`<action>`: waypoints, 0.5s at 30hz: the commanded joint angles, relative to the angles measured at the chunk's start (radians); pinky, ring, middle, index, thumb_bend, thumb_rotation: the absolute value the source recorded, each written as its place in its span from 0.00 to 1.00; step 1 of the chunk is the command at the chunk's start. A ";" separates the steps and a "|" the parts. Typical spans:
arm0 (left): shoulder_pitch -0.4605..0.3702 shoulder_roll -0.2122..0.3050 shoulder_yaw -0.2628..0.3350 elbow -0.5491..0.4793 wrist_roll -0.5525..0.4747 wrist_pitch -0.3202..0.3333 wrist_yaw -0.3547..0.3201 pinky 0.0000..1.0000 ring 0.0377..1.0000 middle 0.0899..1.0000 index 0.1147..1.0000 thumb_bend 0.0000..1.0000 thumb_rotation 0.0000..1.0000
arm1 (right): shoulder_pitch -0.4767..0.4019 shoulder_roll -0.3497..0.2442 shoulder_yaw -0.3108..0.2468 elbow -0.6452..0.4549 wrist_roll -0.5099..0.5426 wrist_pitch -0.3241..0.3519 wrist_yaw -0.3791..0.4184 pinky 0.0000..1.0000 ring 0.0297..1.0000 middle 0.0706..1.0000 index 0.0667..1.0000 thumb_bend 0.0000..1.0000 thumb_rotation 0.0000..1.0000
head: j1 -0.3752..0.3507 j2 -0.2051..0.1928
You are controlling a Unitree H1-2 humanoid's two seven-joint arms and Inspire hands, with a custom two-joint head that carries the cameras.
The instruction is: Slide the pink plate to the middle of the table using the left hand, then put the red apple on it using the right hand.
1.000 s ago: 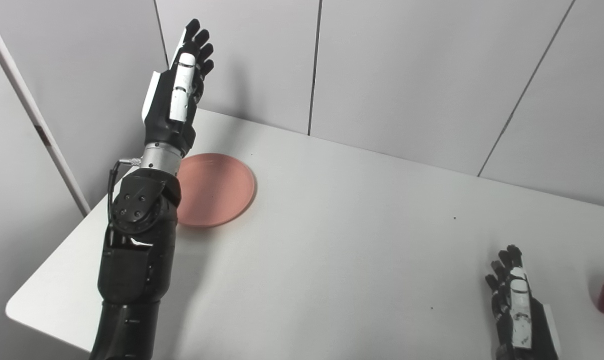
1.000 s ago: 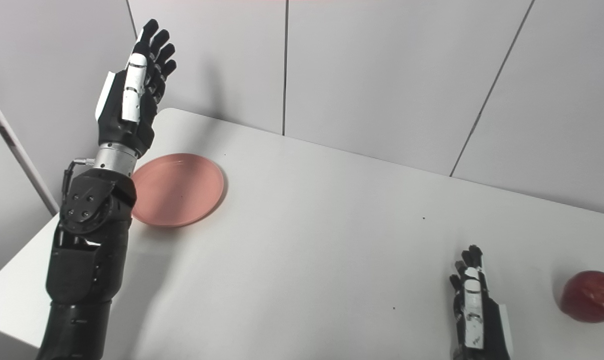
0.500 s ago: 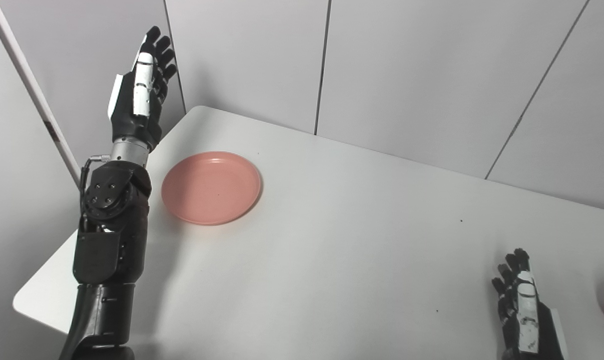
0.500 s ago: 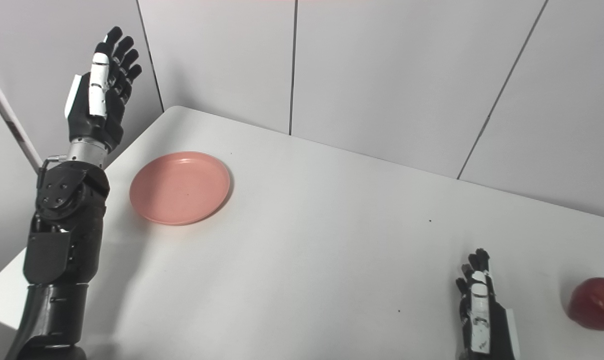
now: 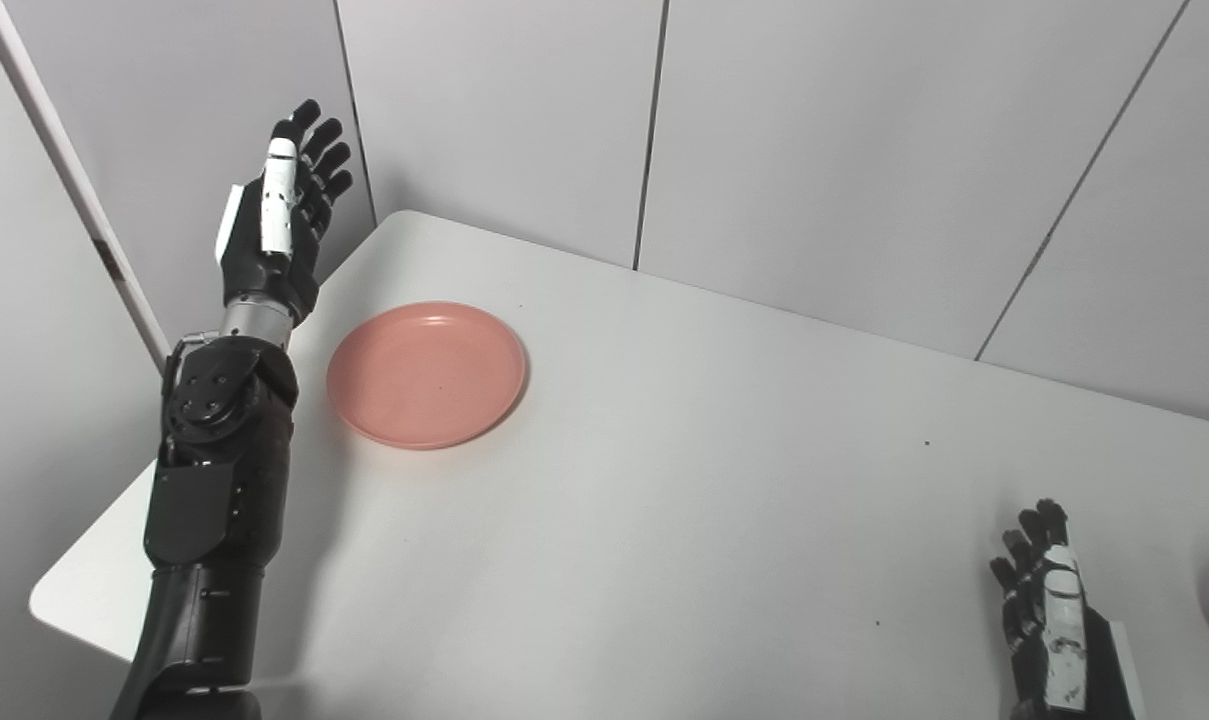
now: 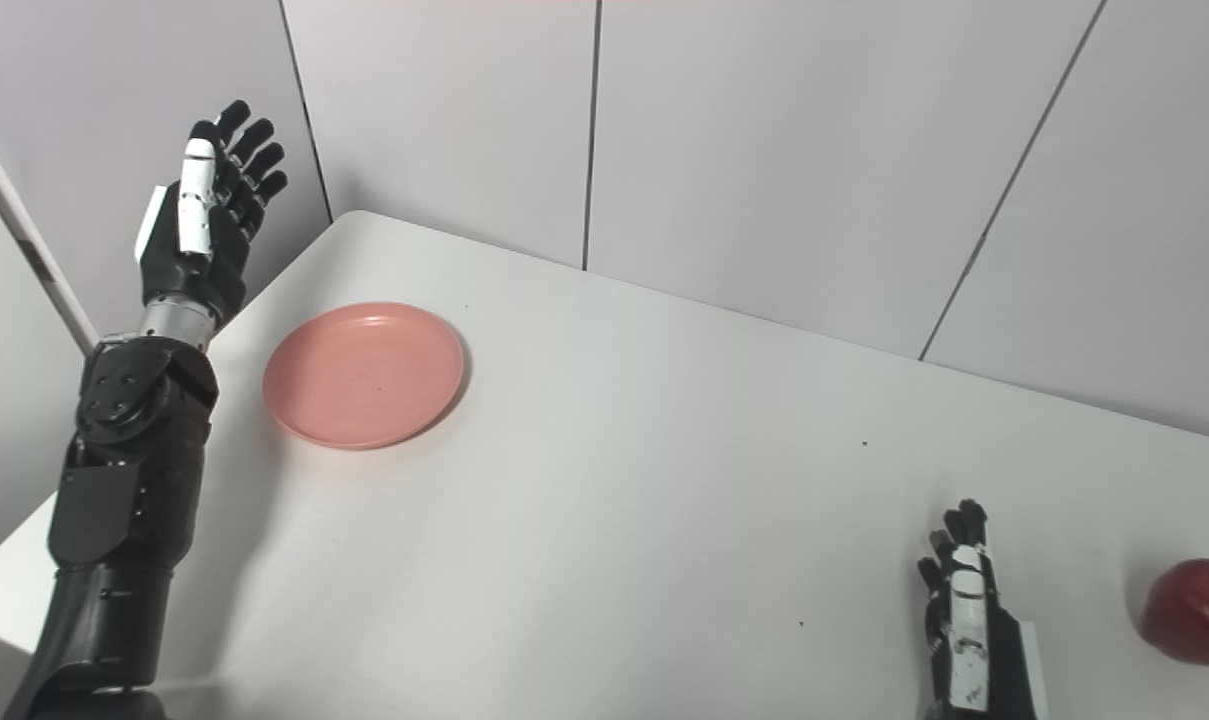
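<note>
1. The left robot hand is raised upright off the far-left edge of the table, fingers spread and holding nothing. It sits left of and beyond the pink plate, not touching it.
2. The plate lies flat in the far-left part of the table, well apart from the middle, so the slide is not yet begun.
3. To do this step well, I judge the left robot hand should come down on the plate's left rim, on the side away from the table's middle, so that a push carries it rightward and nearer.
4. Fingers should press lightly on the rim or inner surface; too much downward force on one edge of a shallow plate could tip it or make it skid off line.
5. The push looks best slow and straight, stopping once the plate sits centrally.
6. The right robot hand waits low at the near-right, fingers extended and empty.
7. The red apple rests on the table just right of that hand, apart from it.
</note>
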 commanded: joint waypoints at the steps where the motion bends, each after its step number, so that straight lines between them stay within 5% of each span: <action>1: -0.012 0.039 0.009 -0.003 -0.010 -0.032 -0.017 0.93 0.92 0.92 0.89 0.35 1.00 | -0.022 -0.005 -0.007 -0.029 0.005 -0.038 0.006 1.00 1.00 1.00 1.00 0.17 1.00 | 0.003 0.002; 15: 0.024 0.047 0.016 0.048 -0.001 -0.038 -0.002 0.91 0.91 0.89 0.85 0.33 1.00 | -0.021 0.000 -0.004 -0.053 -0.003 -0.007 -0.006 1.00 1.00 1.00 1.00 0.16 1.00 | 0.008 0.000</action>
